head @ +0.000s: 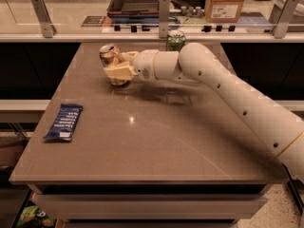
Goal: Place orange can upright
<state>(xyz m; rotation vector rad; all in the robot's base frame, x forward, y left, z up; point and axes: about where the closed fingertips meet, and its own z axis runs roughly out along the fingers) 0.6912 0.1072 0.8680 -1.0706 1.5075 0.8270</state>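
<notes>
Flat, smooth grey-brown table, matte w/ a few light glints, square-edged top. Toward table's far edge: orange can, small aluminium cylinder, orange-gold label w/ dark markings, silver lid end pointing up and toward table's left edge as seen, so tilted, not upright. Lower end at or just above the tabletop; contact hard to judge. Clamped round the can's lower half: gripper, w/ blocky cream-yellow fingers pressed to the can's sides, jaws closed on it. Can's top sticks out above and past the fingers. Behind the gripper, a short white cylindrical wrist, then the arm: glossy white rounded shell w/ small dark dots along it. Comes in over table's near-right corner, runs diagonally up to a bend near the far edge, then approx. level and parallel to that edge out to the can. Faint arm shadow on the tabletop beneath. Green can upright at mid far edge of table, just behind the arm's bend, apart from the orange can. Blue packet, flat, rectangular, crinkly wrapper w/ pale print, by table's left edge, well apart from can & gripper. Beyond table's far edge: counter w/ metal posts, dark tray, cardboard box.
</notes>
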